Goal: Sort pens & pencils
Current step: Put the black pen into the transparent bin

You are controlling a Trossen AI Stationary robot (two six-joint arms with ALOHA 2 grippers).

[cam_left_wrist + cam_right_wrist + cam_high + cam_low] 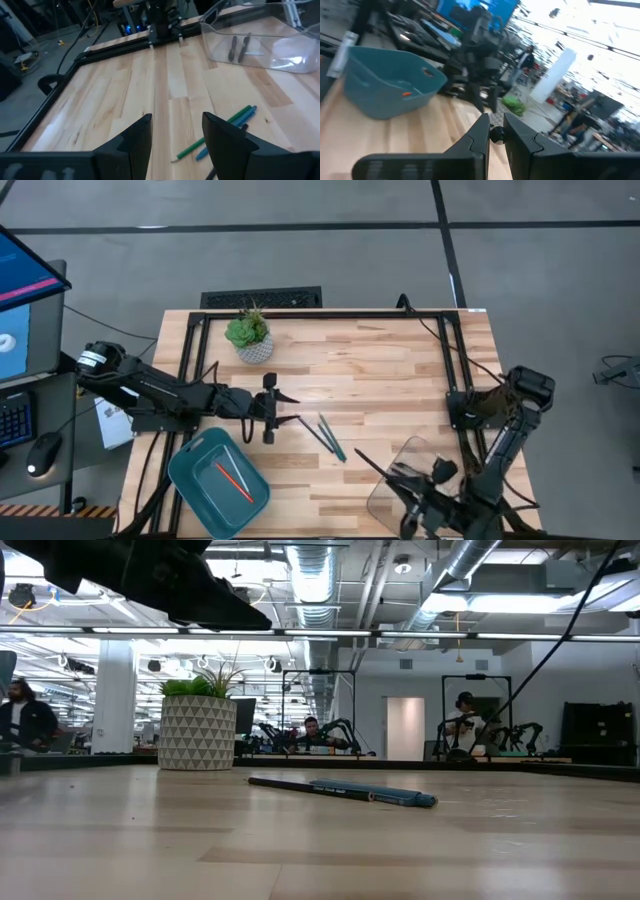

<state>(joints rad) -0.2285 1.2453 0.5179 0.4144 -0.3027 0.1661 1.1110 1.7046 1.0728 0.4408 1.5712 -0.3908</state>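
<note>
Bare wood around pencils (328, 437); potted plant (249, 337) well clear; teal tray (190, 470), clear bin (385, 495) flank them.

Bright even overhead light, soft shadows, blown-out ceiling glare and motion blur in right wrist view

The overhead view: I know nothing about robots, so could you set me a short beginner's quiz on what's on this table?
1. True or false: the orange-red pencil lies inside the teal tray.
2. Choose one: the left pincer is A) open and holding nothing, or B) shut on a pen.
3. How many dark pens lie in the clear tray?

Key: 1 true; 2 A; 3 two.
</note>
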